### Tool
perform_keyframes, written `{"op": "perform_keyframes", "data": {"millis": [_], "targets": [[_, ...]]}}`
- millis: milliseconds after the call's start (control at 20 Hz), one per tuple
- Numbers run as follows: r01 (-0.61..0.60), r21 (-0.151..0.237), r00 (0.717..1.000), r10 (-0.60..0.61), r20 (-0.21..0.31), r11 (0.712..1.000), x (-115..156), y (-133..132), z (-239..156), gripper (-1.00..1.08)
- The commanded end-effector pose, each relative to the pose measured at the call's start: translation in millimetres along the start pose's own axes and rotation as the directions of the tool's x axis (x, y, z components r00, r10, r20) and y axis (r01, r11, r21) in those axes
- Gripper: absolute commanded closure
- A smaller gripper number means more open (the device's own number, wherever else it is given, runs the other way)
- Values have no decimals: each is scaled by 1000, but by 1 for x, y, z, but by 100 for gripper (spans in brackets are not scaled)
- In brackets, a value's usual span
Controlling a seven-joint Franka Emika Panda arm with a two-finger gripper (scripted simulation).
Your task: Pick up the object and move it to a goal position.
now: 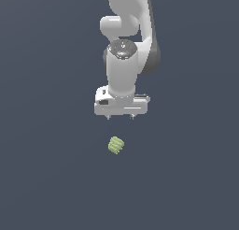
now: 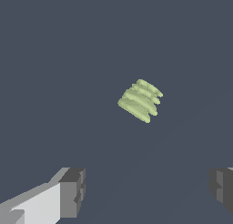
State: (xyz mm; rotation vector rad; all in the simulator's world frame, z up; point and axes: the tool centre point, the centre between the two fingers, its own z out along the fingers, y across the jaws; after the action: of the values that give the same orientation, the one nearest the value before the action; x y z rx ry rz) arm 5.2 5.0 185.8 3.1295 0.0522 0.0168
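Observation:
The object (image 1: 116,145) is a small pale yellow-green ribbed chunk lying on the dark grey floor. It shows larger in the wrist view (image 2: 140,100), with several ridges across it. My white gripper (image 1: 120,116) hangs above it and slightly further back, apart from it, with its two short fingertips pointing down. In the wrist view the gripper (image 2: 148,191) is open and empty, one grey finger pad (image 2: 73,191) on each side of a wide gap, and the object lies beyond the gap.
The flat dark grey floor (image 1: 46,177) fills both views. The white arm (image 1: 128,32) rises above the gripper.

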Motion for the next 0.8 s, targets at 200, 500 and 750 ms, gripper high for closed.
{"op": "perform_keyframes", "data": {"millis": [200, 500, 750], "targets": [[23, -1, 1000, -23, -4, 1000, 1, -6, -1, -92], [86, -4, 996, -86, -16, 996, 3, -26, -5, -92], [86, -4, 996, -86, -17, 996, 3, -27, -5, -92]]}}
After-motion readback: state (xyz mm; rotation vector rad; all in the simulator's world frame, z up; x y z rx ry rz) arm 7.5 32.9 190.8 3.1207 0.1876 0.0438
